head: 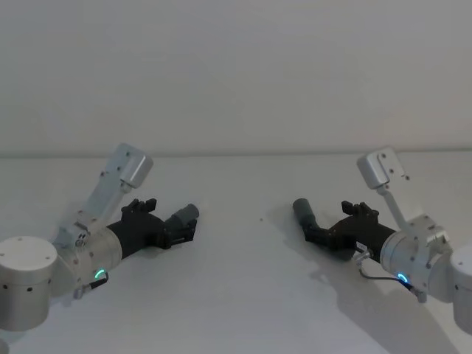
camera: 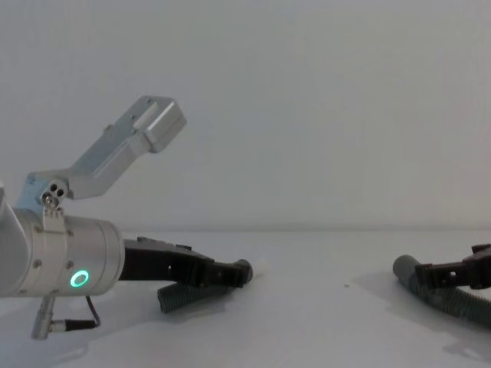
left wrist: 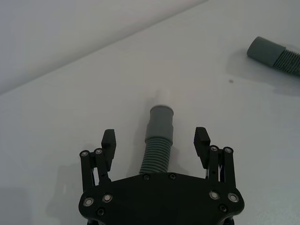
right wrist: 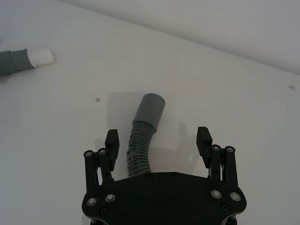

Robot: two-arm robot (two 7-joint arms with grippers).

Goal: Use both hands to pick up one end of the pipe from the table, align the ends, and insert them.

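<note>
**A:** How does the left gripper [left wrist: 155, 137] stand?

**B:** Low over the worktop [head: 243, 295], jaws spread wide. The white-tipped hose piece [left wrist: 156, 154] runs down the gap between them, with clear space to each jaw. Neither one touches it.

**A:** And its end?

**B:** Its grey cuff [left wrist: 161, 123] lies just ahead of the jaw tips. The white tip [left wrist: 164, 96] pokes out beyond that, pale against the worktop. In the chest view the ribbed part curls beneath the gripper's body, down on the surface.

**A:** The right gripper [right wrist: 157, 137]?

**B:** Much the same: low, jaws spread wide, nothing pinched. The plain-cuffed hose piece [right wrist: 137, 152] sits in the gap, nearer one jaw than the other. It bends slightly, and its smooth cuff [right wrist: 150, 108] reaches past the jaw tips, open end facing away from the gripper.

**A:** How do the two pieces lie relative to each other?

**B:** Well apart. In the head view both grippers point inward toward the middle, cuffs leading, with a broad stretch of worktop between the two ends. Far ahead of the left jaws, off to one side, lies the other piece's cuff. Far ahead of the right jaws, likewise off to one side, lies the white tip.

**A:** Is either cuff raised off the worktop?

**B:** I cannot tell.
</note>
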